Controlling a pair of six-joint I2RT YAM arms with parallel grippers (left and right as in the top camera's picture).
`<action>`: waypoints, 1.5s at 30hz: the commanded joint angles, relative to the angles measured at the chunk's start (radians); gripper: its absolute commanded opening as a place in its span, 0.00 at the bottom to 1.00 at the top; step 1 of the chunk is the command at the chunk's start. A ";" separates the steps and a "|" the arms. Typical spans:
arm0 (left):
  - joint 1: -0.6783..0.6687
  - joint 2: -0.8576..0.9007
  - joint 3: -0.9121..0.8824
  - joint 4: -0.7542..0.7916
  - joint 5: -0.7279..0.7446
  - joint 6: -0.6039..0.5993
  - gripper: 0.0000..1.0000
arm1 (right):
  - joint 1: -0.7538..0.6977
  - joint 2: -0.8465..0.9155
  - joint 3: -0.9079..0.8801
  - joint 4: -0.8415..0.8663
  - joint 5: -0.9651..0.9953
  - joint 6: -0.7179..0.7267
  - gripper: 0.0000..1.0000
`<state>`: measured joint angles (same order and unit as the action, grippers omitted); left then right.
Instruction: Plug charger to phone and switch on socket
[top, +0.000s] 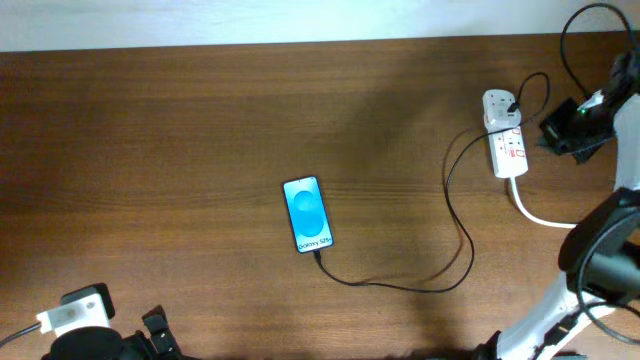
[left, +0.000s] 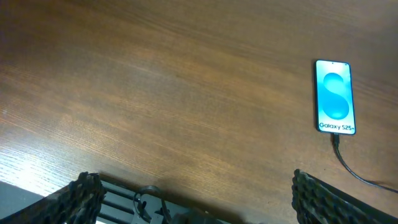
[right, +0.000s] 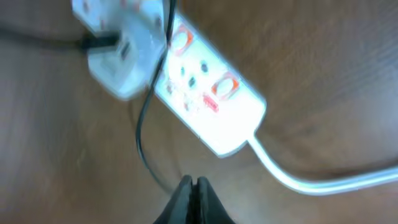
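Socket (right: 211, 106) just ahead of the closed right gripper (right: 193, 182), no contact

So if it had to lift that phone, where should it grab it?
Probably across the two long edges of the phone, from straight above: it lies flat, screen up, and that is its narrow span. Keep off the bottom end, where the charger is plugged in.
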<state>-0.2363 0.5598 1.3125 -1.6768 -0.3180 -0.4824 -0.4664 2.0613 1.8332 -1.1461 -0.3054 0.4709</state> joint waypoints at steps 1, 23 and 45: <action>-0.001 -0.003 -0.003 0.003 0.000 0.005 0.99 | -0.004 0.052 0.002 0.079 -0.003 0.165 0.04; -0.001 -0.003 -0.003 0.003 0.000 0.005 0.99 | 0.078 0.206 0.003 0.340 0.082 0.467 0.04; -0.001 -0.003 -0.003 0.003 0.000 0.005 0.99 | 0.129 0.225 0.001 0.349 0.214 0.397 0.04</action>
<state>-0.2363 0.5598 1.3125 -1.6760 -0.3180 -0.4824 -0.3523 2.2665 1.8324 -0.8040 -0.1081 0.8810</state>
